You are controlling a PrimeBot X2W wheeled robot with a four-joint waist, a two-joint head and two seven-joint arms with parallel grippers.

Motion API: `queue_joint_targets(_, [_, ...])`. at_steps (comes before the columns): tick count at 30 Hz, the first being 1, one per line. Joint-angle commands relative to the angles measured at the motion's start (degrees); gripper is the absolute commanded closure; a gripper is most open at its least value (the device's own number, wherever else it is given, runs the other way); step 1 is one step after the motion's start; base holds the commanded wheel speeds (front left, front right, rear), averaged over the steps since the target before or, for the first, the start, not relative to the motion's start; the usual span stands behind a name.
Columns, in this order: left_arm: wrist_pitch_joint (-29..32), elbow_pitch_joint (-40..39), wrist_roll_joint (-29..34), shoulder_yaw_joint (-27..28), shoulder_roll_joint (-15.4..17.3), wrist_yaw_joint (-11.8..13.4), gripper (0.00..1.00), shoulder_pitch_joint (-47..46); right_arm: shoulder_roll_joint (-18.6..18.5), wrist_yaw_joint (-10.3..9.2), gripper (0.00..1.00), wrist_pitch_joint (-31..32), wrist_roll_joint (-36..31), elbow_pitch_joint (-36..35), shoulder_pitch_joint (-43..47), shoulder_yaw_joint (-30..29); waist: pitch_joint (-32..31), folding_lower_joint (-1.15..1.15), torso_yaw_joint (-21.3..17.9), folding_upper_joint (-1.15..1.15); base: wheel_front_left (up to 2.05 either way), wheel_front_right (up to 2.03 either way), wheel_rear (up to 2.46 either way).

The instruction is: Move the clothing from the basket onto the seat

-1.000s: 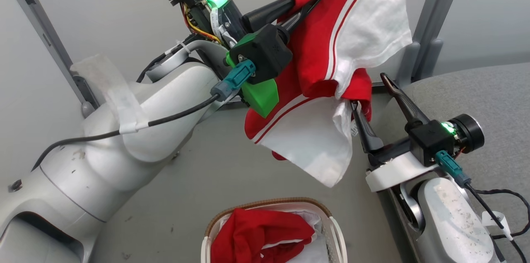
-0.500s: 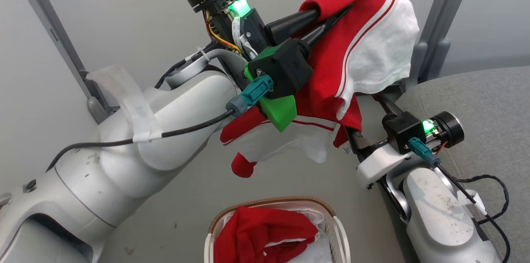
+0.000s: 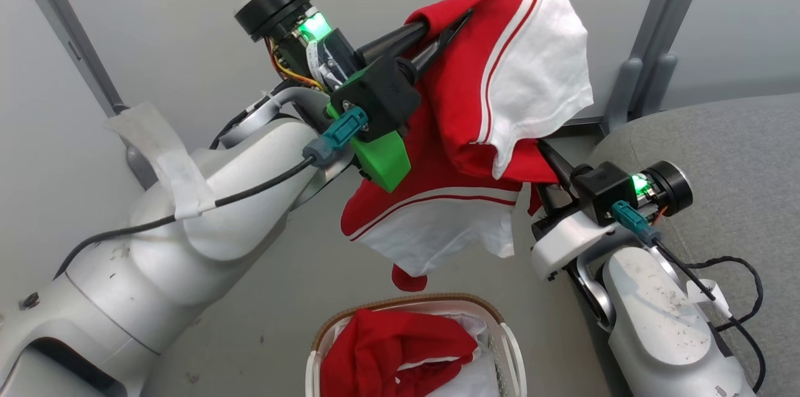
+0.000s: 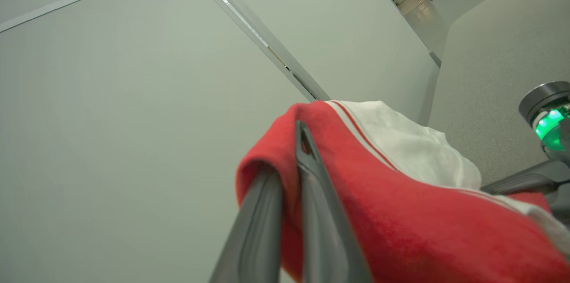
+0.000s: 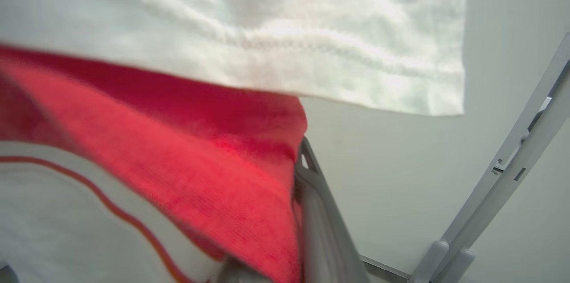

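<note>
Pinches a red-and-white garment point(image 3: 462, 103) in the closed left end effector point(image 3: 447, 20), aloft above the floor point(image 3: 300, 284). Leaves more red clothing point(image 3: 387, 353) in the basket point(image 3: 325, 334) below. Buries the right end effector point(image 5: 299, 158) under the garment, closed on the cloth, beside the seat point(image 3: 719, 140).

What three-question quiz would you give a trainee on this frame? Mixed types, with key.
1. True or false: the basket has no clothing in it.
2. The left gripper is: A open; B shut on the held garment; C shut on the basket's rim.
3. Fill in: the seat is on the robot's ____ side.
Key: 1 false, a red garment lies in it; 2 B; 3 right.
</note>
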Motion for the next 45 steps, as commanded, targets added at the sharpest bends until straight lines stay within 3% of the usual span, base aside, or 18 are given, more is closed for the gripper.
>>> queue_joint_targets(1, [-0.33,0.41,-0.79,0.55,0.55,0.55,1.0,1.21,-0.2,-0.04,1.0,-0.12,0.35,-0.53,0.14,-0.27,0.12,0.0,-0.22,0.0,0.0,0.0,0.0])
queue_joint_targets(8, [-0.47,2.32,-3.76,2.8,0.93,2.07,1.0,5.77,-0.21,-0.04,1.0,-0.12,0.7,-2.8,1.01,-1.31,0.48,0.0,-0.78,0.0,0.0,0.0,0.0])
queue_joint_targets(13, [-0.47,1.69,-5.74,5.37,0.39,3.52,0.65,11.04,-0.21,-0.04,1.0,-0.12,0.75,-4.34,0.96,-2.14,0.8,0.0,-1.12,0.0,0.0,0.0,0.0])
queue_joint_targets(17, [-0.41,0.67,-6.65,8.43,-0.39,4.52,0.0,16.41,-0.21,-0.04,1.0,-0.12,0.57,-5.5,0.67,-2.92,1.06,0.0,-1.45,0.0,0.0,0.0,0.0])
queue_joint_targets(23, [-0.42,-0.91,-6.23,13.4,-2.83,5.14,0.0,26.65,-0.21,-0.04,1.0,-0.12,-0.04,-6.75,0.32,-4.42,1.46,0.0,-2.04,0.0,0.0,0.0,0.0])
queue_joint_targets(27, [-0.44,-1.21,-7.93,17.69,-5.62,4.14,0.0,33.6,-0.23,-0.04,1.0,-0.12,-0.7,-7.57,0.29,-6.07,1.83,0.0,-2.47,0.0,0.0,0.0,0.0])
queue_joint_targets(32, [-0.43,-0.86,-5.58,20.41,-8.06,2.23,0.0,40.31,-0.22,-0.05,1.0,-0.12,-1.91,-7.62,0.61,-8.9,2.15,0.0,-2.99,0.0,0.0,0.0,0.0])
queue_joint_targets(45, [-0.43,-2.01,1.0,26.22,-10.87,-0.26,0.0,48.12,-0.2,-0.04,1.0,-0.12,-4.32,-8.34,2.46,-14.37,2.27,0.0,-3.68,0.0,0.0,0.0,0.0])
